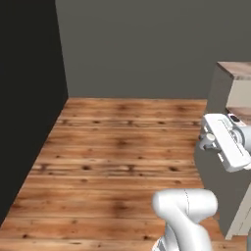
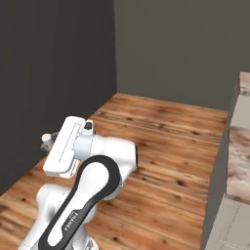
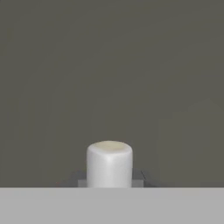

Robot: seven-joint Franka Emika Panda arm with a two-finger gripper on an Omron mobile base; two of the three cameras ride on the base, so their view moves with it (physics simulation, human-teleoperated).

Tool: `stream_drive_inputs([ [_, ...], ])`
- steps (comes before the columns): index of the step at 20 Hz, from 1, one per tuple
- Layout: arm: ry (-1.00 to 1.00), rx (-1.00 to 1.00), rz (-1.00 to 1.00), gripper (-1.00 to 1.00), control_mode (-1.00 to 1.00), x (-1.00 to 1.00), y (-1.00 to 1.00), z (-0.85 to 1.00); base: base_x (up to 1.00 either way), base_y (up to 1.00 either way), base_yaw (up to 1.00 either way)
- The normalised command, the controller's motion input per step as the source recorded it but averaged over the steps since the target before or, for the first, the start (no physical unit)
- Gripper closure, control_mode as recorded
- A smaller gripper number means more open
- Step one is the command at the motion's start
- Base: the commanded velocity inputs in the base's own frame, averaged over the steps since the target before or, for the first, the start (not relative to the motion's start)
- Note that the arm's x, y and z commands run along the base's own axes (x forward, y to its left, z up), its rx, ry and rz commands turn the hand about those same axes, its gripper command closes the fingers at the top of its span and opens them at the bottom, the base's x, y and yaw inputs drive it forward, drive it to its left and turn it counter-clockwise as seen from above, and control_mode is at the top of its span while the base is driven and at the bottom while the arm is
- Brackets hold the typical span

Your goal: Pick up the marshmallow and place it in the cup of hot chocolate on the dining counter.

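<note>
Marshmallow [image 3: 109,164] before bare grey wall [image 3: 109,65]

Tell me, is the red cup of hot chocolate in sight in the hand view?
No, the hand view has the white marshmallow sitting between the claw's dark tips against a plain grey wall, with nothing red anywhere.

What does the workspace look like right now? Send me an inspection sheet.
Surface: dining counter, a strip of its marbled top at the right edge of the right base view.
Job's things: marshmallow, white, upright, off the counter.
Clutter: nothing seen.
Grippers: jaws shut on the marshmallow, a dark tip on either side of it, facing a grey wall.
Cables: nothing seen.
Surroundings: wooden floor ahead of the base, grey walls behind it, white arm folded in the foreground.
</note>
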Motion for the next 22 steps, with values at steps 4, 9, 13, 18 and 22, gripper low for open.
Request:
stream_drive_inputs([
  [4, 0.00, 0.00, 0.00, 1.00, 1.00, 0.00, 0.00, 0.00, 0.91, 1.00, -0.27],
  [9, 0.00, 0.00, 0.00, 1.00, 1.00, 0.00, 0.00, 0.00, 0.99, 1.00, -0.38],
  [13, 0.00, 0.00, 0.00, 1.00, 1.00, 0.00, 0.00, 0.00, 1.00, 0.99, -0.48],
  [18, 0.00, 0.00, 0.00, 1.00, 1.00, 0.00, 0.00, 0.00, 1.00, 0.98, -0.53],
  [22, 0.00, 0.00, 0.00, 1.00, 1.00, 0.00, 0.00, 0.00, 1.00, 0.75, -0.53],
])
